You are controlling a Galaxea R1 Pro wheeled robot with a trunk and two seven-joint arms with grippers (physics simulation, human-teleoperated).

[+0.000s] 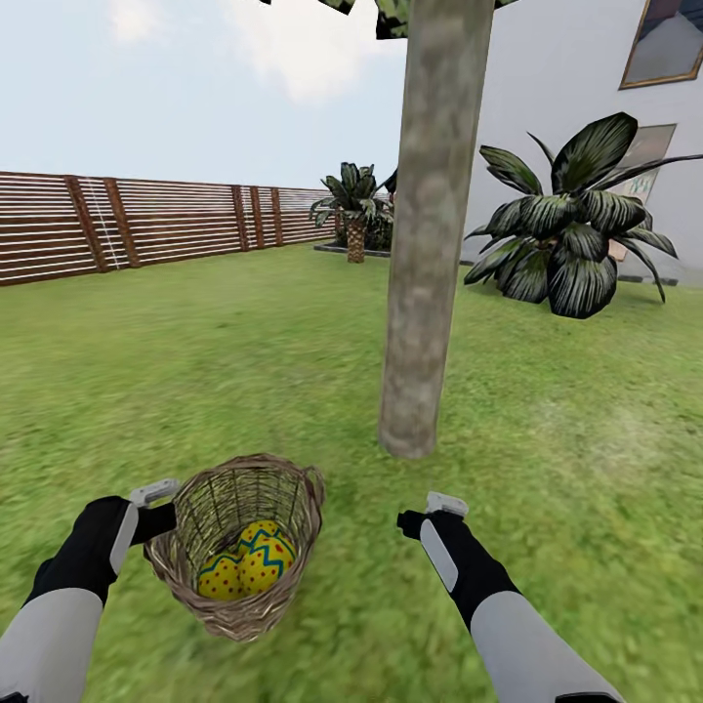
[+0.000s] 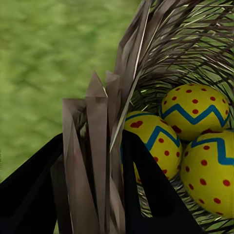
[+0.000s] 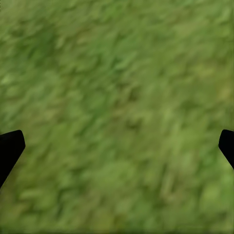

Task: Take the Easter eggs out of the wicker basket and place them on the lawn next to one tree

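Our left end effector [image 2: 92, 195] is clamped on the wicker basket [image 1: 239, 542] rim, all three Easter eggs [image 1: 249, 563] inside, held near the tree [image 1: 425, 293]. Our right end effector [image 3: 117, 146] hangs wide over lawn [image 1: 566, 439]. Next, we judge: lift eggs out.

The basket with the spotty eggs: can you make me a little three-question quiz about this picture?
1. True or false: the left gripper is clamped on the wicker basket rim.
2. How many Easter eggs lie inside it?
3. The right gripper is: A) holding an egg, B) open over the lawn, C) touching the tree.

Key: 1 true; 2 three; 3 B.
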